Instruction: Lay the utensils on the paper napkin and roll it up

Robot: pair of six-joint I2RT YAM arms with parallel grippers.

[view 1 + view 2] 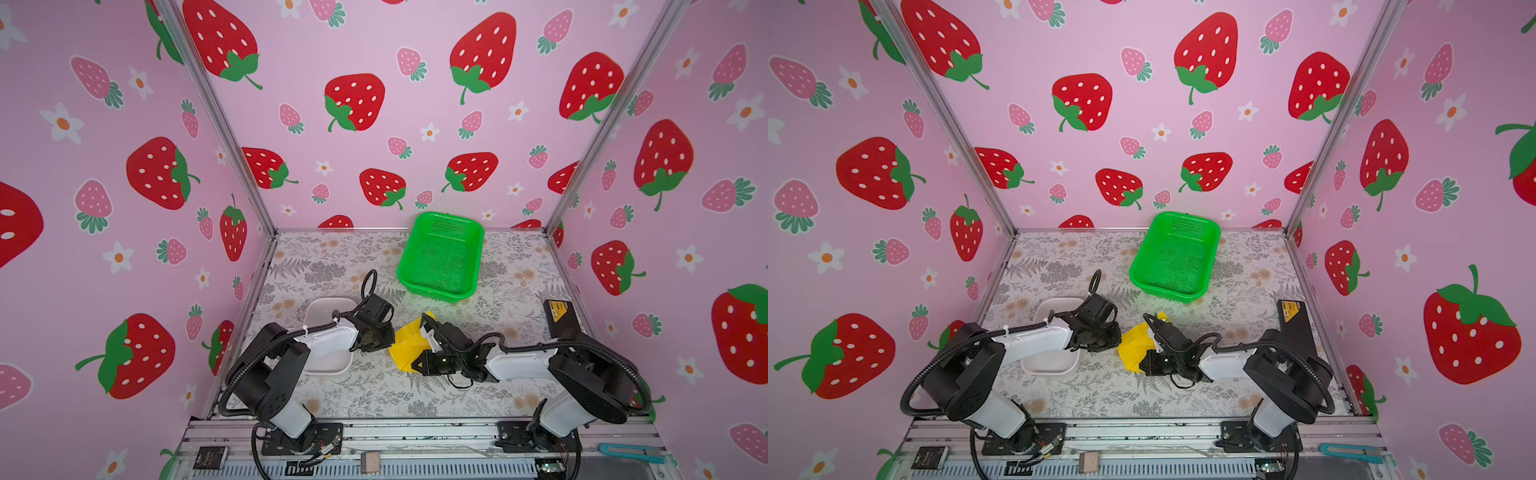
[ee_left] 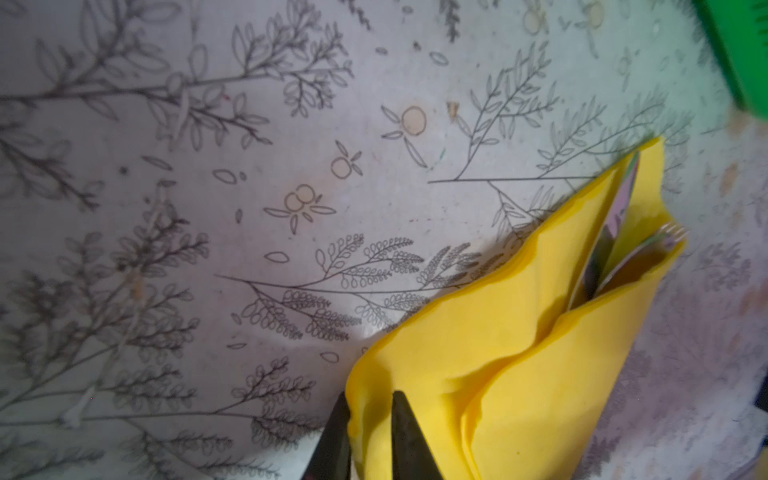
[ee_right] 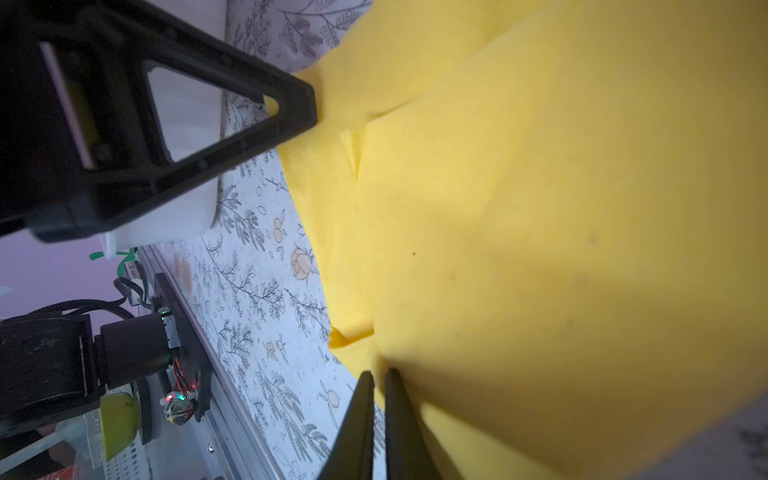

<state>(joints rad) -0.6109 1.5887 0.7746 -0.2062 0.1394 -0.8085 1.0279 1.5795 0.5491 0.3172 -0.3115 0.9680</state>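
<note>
The yellow paper napkin (image 1: 409,343) (image 1: 1133,347) lies folded at mid-table between both arms. In the left wrist view the napkin (image 2: 519,332) forms a loose cone. The utensils (image 2: 669,232) lie inside it, and only shiny fork tines and a blade tip show at its open end. My left gripper (image 2: 368,399) is shut on a fold at the napkin's narrow end. My right gripper (image 3: 379,374) pinches another edge of the napkin (image 3: 540,208), shut on it. In both top views the left gripper (image 1: 380,338) (image 1: 1111,338) and the right gripper (image 1: 413,366) (image 1: 1143,365) meet the napkin from opposite sides.
A white tray (image 1: 324,309) (image 1: 1054,307) sits under the left arm. A green mesh basket (image 1: 404,268) (image 1: 1136,268) stands behind the napkin near the back wall. A black box with a yellow label (image 1: 559,311) rests by the right wall.
</note>
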